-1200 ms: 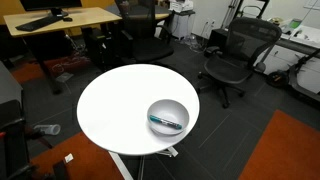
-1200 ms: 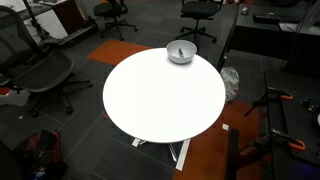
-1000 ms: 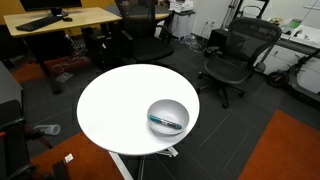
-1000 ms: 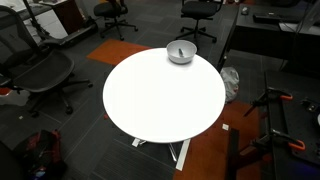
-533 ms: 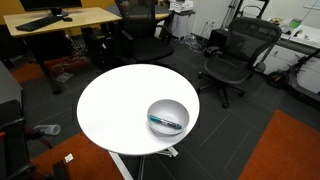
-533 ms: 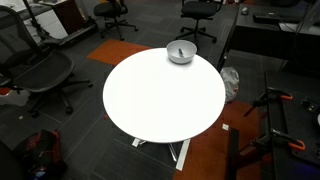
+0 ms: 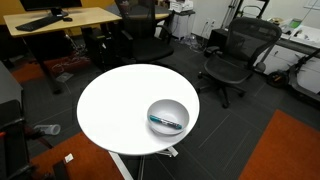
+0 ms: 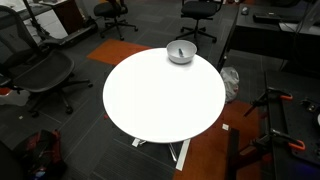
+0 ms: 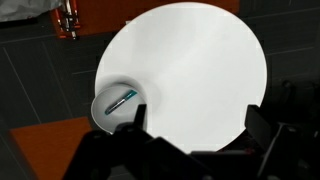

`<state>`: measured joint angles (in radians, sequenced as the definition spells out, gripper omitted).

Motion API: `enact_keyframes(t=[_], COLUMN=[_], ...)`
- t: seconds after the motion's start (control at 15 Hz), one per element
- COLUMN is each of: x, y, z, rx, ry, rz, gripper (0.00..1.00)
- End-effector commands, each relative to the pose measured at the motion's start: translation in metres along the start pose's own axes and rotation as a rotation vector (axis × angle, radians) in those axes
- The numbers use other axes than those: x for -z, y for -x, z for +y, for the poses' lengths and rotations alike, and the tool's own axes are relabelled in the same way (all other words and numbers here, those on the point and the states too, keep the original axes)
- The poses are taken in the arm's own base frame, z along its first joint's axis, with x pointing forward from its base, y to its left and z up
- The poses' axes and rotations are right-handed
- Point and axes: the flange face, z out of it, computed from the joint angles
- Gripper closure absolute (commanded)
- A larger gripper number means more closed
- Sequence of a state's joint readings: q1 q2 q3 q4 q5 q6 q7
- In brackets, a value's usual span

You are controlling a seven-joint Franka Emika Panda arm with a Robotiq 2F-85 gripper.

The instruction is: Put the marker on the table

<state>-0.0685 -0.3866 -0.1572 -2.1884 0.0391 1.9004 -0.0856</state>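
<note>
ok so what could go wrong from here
The marker lies flat inside the bowl, so the claw may hit the rim or pinch poorly. The bowl sits close to the edge of the table; a nudge could slide it off.

Tabletop: the table (image 7: 110,105) is bare white over nearly its whole top, open from above.
On the top: only the bowl (image 7: 167,116), close to the rim. Its wall rings the marker (image 7: 165,122), and its mouth is open upward.
Around: an office chair (image 7: 235,55) stands apart from the table edge, with dark floor between them.
</note>
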Motion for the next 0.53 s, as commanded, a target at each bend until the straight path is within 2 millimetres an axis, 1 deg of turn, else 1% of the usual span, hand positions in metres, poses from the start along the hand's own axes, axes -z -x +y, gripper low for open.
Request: enact_keyframes(t=[0.0, 0.33, 0.47], x=[-0.017, -0.050, -0.067], y=[-0.016, -0.040, -0.049], z=[0.018, 0.036, 0.042], rx=[-0.123, -0.293, -0.347], ry=[-0.033, -0.040, -0.036], rz=[0.027, 0.057, 0.060], gripper=[0.00, 0.00, 0.00])
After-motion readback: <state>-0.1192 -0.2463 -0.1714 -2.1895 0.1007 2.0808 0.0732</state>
